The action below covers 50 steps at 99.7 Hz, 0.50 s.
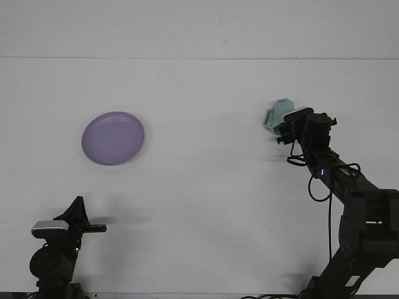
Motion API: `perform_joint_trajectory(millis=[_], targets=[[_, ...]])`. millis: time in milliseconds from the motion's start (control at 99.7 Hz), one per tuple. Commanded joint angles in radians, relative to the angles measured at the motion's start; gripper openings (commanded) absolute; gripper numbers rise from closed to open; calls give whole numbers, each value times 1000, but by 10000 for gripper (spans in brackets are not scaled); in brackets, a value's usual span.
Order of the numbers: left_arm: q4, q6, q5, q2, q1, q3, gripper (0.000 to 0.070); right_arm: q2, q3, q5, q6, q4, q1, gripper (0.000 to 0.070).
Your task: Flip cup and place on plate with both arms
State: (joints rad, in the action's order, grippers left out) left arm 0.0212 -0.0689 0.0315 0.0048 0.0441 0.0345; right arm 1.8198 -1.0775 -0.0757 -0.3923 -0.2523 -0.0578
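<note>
A white table seen from the front. At right of centre, a teal cup [278, 117] lies tipped on the table, with the right gripper [288, 132] right against it; whether the fingers grip it is unclear. At left, the purple plate [113, 137] sits empty. At lower left, the left gripper [78, 212] hangs parked, its fingers nearly closed. The task looks barely begun.

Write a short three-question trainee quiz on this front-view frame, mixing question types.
1. True or false: the pale green plastic cup sits on the round purple plate.
2. Which arm's claw is at the cup? A) left claw B) right claw
3. Fill in: the plate lies on the white table's ____ side.

Key: 1 false, the cup is far right of the plate, apart from it. 2 B, the left arm is parked low near the front edge. 3 left.
</note>
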Motion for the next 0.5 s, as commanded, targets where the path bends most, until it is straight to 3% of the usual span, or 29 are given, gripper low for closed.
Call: perform_joint_trajectory(millis=[0, 50, 241, 391, 491], targets=[[11, 1, 1, -1, 2, -21, 15, 36, -37, -2, -5, -8, -8, 483], [11, 1, 1, -1, 2, -21, 16, 45, -47, -2, -5, -8, -9, 462], [11, 0, 1, -1, 2, -21, 15, 49, -52, 29, -6, -17, -9, 174], [11, 0, 1, -1, 2, -21, 15, 49, -52, 35, -10, -24, -9, 8], [11, 1, 1, -1, 2, -21, 15, 49, -52, 35, -18, -36, -9, 4]])
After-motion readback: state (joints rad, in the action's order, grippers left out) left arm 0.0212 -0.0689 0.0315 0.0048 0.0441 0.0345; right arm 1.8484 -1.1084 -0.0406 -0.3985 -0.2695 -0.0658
